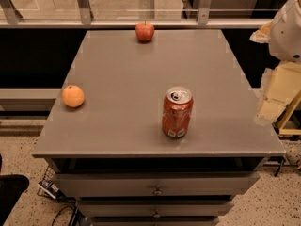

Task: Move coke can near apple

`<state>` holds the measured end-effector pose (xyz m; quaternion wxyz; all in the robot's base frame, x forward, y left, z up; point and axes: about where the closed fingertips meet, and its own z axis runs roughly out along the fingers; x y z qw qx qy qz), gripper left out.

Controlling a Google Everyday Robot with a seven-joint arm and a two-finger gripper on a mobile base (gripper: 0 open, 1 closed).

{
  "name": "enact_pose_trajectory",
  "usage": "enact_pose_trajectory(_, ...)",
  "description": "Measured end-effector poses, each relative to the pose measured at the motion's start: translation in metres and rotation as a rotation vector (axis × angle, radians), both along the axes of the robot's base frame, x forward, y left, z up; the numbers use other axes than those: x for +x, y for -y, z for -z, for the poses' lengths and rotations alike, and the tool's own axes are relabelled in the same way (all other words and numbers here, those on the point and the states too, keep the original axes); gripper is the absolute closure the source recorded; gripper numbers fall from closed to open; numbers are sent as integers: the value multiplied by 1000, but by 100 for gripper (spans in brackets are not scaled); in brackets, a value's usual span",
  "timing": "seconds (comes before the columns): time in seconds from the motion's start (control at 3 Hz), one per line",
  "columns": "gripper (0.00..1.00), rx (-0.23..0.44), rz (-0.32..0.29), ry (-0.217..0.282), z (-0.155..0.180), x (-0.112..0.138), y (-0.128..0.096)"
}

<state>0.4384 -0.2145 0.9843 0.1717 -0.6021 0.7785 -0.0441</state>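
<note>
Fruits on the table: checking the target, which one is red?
The apple at the far edge, stemmed; the orange fruit sits at the left edge. The tool hangs right of the table.

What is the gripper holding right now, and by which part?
Nothing that shows: the gripper is off the right edge of the table, apart from the can, which stands free on it.

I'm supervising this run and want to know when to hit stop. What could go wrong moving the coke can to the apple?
The coke can stands upright near the front edge; the gripper, off to the right of the table, could knock it over coming in sideways. The apple sits right at the far edge, so a nudge from the arriving can might roll it off.
</note>
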Motion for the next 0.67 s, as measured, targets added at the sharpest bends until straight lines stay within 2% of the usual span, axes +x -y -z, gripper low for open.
enact_pose_trajectory(0.33,0,2,0,3,-1,0,0)
enact_pose_trajectory(0.67,0,90,11,18,4,2,-3)
